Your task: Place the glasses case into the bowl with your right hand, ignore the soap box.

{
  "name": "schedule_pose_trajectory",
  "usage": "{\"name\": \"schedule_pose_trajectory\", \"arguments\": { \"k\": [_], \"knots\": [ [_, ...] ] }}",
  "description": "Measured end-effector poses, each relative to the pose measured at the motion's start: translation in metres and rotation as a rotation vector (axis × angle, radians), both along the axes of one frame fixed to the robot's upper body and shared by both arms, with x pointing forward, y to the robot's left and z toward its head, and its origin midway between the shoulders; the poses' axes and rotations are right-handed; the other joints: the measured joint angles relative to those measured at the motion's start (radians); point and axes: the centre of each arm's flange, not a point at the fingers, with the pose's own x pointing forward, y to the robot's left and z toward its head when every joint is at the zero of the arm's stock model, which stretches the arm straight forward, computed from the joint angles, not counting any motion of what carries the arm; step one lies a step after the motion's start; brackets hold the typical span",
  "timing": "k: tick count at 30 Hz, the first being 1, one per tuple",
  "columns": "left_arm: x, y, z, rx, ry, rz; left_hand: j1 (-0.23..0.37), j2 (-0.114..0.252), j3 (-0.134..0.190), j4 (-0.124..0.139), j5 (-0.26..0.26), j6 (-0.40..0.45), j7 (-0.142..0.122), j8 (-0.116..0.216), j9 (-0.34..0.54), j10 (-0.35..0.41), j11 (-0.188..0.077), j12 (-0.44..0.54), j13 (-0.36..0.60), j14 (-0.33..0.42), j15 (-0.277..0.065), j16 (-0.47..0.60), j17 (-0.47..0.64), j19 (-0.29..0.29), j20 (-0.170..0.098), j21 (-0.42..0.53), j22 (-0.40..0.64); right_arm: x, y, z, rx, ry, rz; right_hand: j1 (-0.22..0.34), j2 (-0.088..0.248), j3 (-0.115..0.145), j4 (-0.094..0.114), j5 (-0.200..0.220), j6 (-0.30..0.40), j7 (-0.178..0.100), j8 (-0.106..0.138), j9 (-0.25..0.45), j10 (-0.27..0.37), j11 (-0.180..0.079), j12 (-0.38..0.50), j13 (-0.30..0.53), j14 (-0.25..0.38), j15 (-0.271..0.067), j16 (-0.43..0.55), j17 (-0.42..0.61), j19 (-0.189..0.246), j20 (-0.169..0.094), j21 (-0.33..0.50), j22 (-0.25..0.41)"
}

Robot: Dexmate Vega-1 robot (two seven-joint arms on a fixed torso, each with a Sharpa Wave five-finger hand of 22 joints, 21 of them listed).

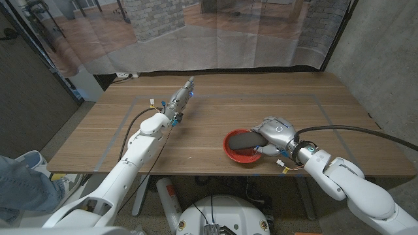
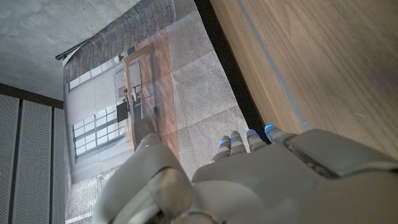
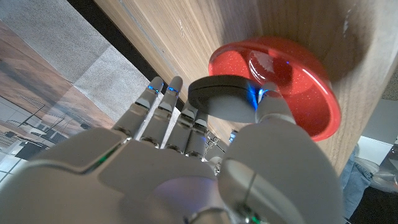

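The right robot hand [image 1: 274,132] is holding the dark glasses case [image 1: 245,139] over the red bowl [image 1: 234,153], near the bench's front edge. The left robot hand [image 1: 181,99] is extending straight, holding nothing. Risk: releasing off-centre is likely tipping the case over the rim.

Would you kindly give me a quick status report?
Right hand grips glasses case over red bowl. Left hand open, idle. Nothing in the way.

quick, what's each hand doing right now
Left hand: open, holding nothing.
Right hand: holding the glasses case over the red bowl.
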Motion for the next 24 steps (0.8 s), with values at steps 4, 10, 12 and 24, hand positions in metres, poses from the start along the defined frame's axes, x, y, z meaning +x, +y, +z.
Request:
{"name": "schedule_pose_trajectory", "arguments": {
  "k": [4, 10, 12, 24],
  "knots": [
    [0.0, 0.0001, 0.0009, 0.0, -0.002, -0.001, 0.0, 0.0, 0.0, 0.0, 0.0, 0.0, 0.0, 0.0, 0.0, 0.0, 0.0, 0.0, 0.0, 0.0, 0.0, 0.0, 0.0, 0.0, 0.0, 0.0, 0.0, 0.0008, 0.0018, 0.0007, -0.006, 0.002, -0.009, -0.004, 0.004, -0.007, 0.007, 0.002, -0.024, -0.023, -0.004, 0.0, -0.039, 0.007, -0.006, 0.005, -0.033, 0.003, -0.004, 0.0, -0.026, 0.026, 0.0, 0.0],
    [0.0, 0.0011, 0.0014, 0.0, -0.002, 0.0, 0.0, 0.0, 0.0, 0.0, 0.0, 0.0, 0.0, 0.0, 0.0, 0.0, 0.0, 0.0, 0.0, 0.0, 0.0, 0.0, 0.0, 0.0, 0.0, 0.0, 0.0, 0.0, 0.0028, 0.0015, -0.012, 0.005, -0.021, -0.008, 0.008, -0.011, 0.011, 0.01, -0.038, -0.037, -0.007, 0.0, -0.058, 0.005, -0.009, 0.005, -0.038, 0.002, 0.0, 0.0, -0.033, 0.056, 0.0, 0.0],
    [0.0, 0.0011, 0.0014, 0.0, -0.002, 0.0, 0.001, 0.001, -0.003, -0.003, 0.0, 0.0, 0.0, 0.0, 0.0, 0.0, 0.0, 0.0, 0.0, 0.0, 0.0, 0.0, 0.0, 0.0, 0.0, 0.0, 0.0, -0.0011, 0.0037, 0.0021, -0.012, 0.003, -0.018, -0.008, 0.008, -0.012, 0.012, 0.014, -0.045, -0.044, -0.007, 0.0, -0.065, 0.009, -0.009, 0.005, -0.038, 0.002, 0.0, 0.0, -0.039, 0.061, 0.0, 0.0],
    [-0.0013, 0.0009, 0.0038, 0.003, -0.007, -0.002, 0.004, 0.004, -0.004, -0.004, -0.009, 0.0, 0.0, 0.0, 0.0, 0.0, 0.0, 0.0, 0.0, 0.0, 0.0, 0.0, 0.0, 0.0, 0.0, 0.0, 0.0, -0.003, 0.0033, 0.0035, -0.017, 0.029, -0.04, -0.045, -0.029, -0.018, 0.044, 0.037, -0.112, -0.093, -0.009, 0.0, -0.124, 0.048, -0.009, 0.009, -0.033, 0.005, 0.004, 0.0, -0.048, 0.102, 0.0, 0.005]
  ]
}}
